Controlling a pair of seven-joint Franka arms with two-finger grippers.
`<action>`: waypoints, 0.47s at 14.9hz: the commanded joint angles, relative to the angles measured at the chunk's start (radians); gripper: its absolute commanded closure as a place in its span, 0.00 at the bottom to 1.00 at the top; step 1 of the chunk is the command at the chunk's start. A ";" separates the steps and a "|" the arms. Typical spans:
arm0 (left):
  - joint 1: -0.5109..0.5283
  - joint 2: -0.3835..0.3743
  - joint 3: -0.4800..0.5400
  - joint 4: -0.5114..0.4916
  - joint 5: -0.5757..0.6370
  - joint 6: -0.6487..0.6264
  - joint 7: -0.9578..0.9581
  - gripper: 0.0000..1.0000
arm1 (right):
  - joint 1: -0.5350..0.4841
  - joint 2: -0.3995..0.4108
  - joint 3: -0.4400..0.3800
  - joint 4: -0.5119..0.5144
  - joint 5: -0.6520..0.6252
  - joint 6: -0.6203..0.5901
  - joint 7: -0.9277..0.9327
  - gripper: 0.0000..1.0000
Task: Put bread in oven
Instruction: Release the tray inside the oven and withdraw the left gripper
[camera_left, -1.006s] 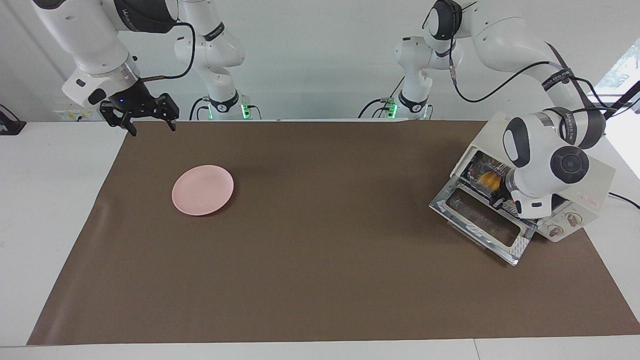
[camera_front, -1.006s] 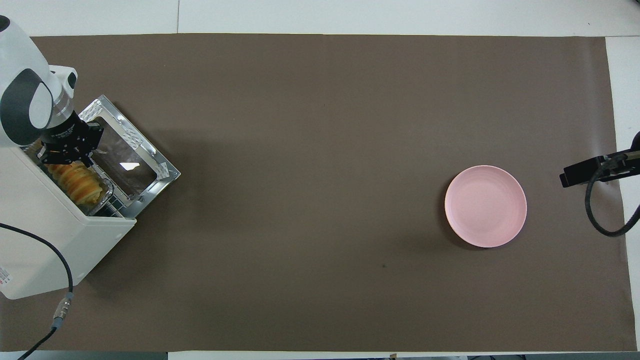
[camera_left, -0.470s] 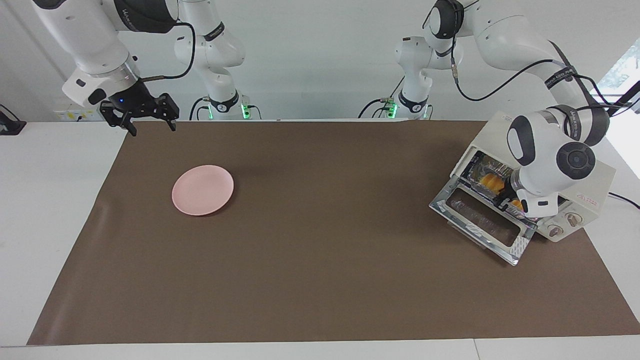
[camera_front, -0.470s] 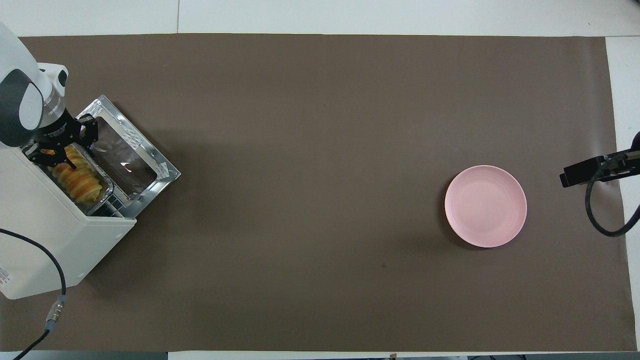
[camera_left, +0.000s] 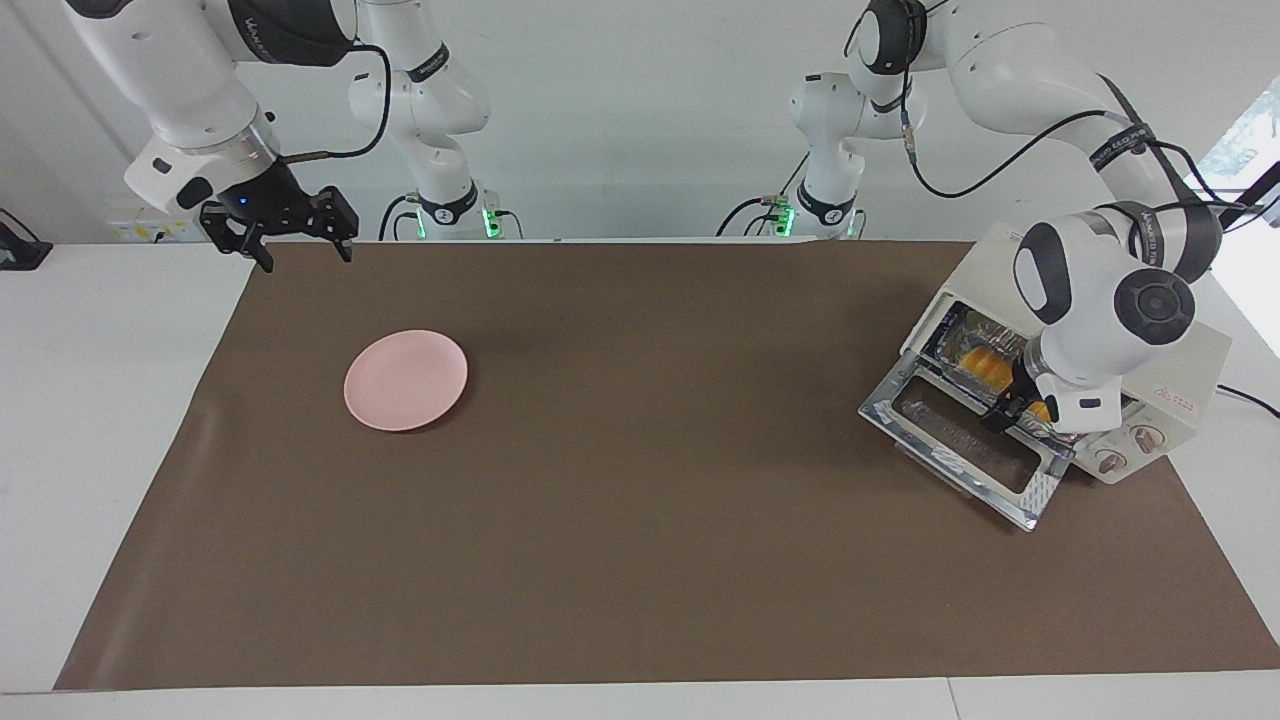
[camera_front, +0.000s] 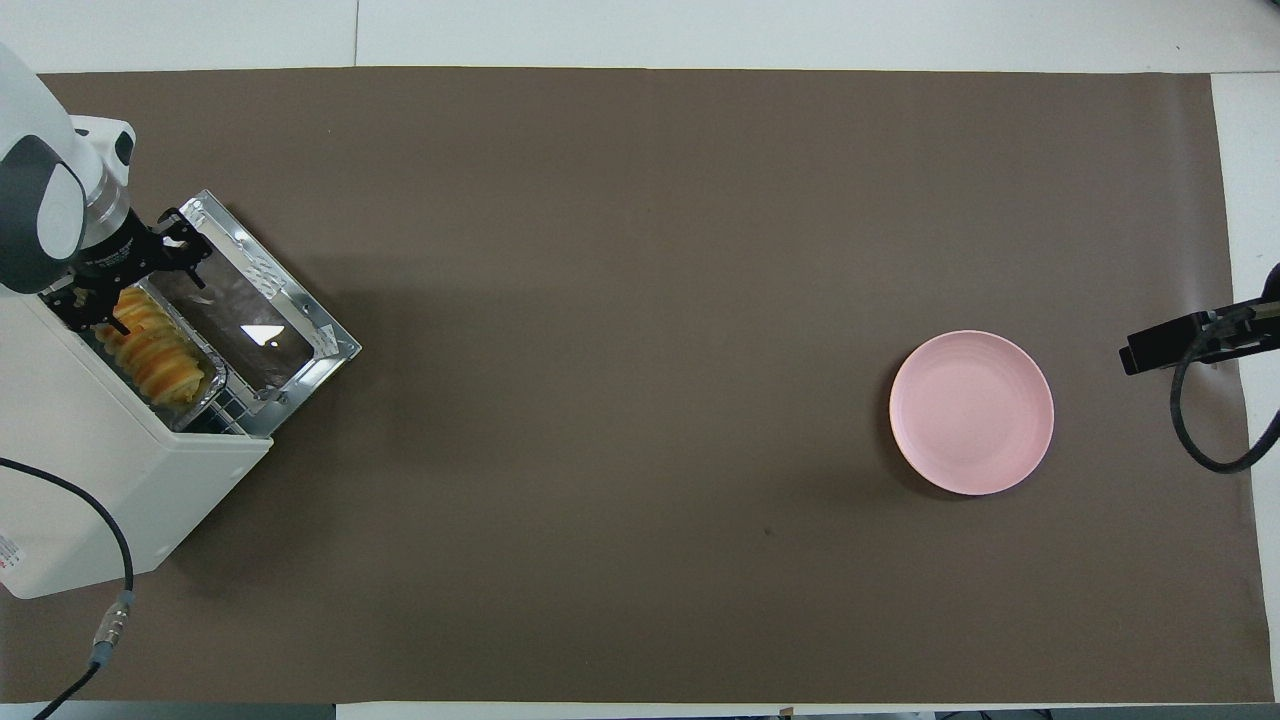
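The bread (camera_front: 160, 360), a ridged yellow-orange loaf, lies in a foil tray (camera_front: 214, 378) on the rack inside the cream-white oven (camera_front: 90, 470) at the left arm's end of the table. The oven's glass door (camera_front: 265, 320) hangs open and flat. My left gripper (camera_front: 132, 288) is open at the oven's mouth, just over one end of the bread (camera_left: 975, 365), and holds nothing. The left wrist hides part of the oven (camera_left: 1185, 365) in the facing view. My right gripper (camera_left: 295, 240) waits open and raised over the mat's edge at the right arm's end.
A round pink plate (camera_left: 405, 380) with nothing on it lies on the brown mat (camera_left: 640, 500) toward the right arm's end. The oven's power cable (camera_front: 110, 560) trails off the table edge beside the oven.
My left gripper opened and rose a little. The bread stays in the tray. The right arm has not moved.
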 joint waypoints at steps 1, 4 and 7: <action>-0.016 -0.050 0.002 -0.004 0.011 0.016 0.074 0.00 | -0.006 -0.014 0.004 -0.015 0.000 0.003 -0.014 0.00; -0.018 -0.127 -0.001 -0.007 0.005 -0.018 0.256 0.00 | -0.006 -0.014 0.004 -0.015 0.000 0.003 -0.013 0.00; -0.013 -0.213 -0.005 -0.015 -0.001 -0.117 0.445 0.00 | -0.006 -0.014 0.004 -0.015 0.000 0.003 -0.014 0.00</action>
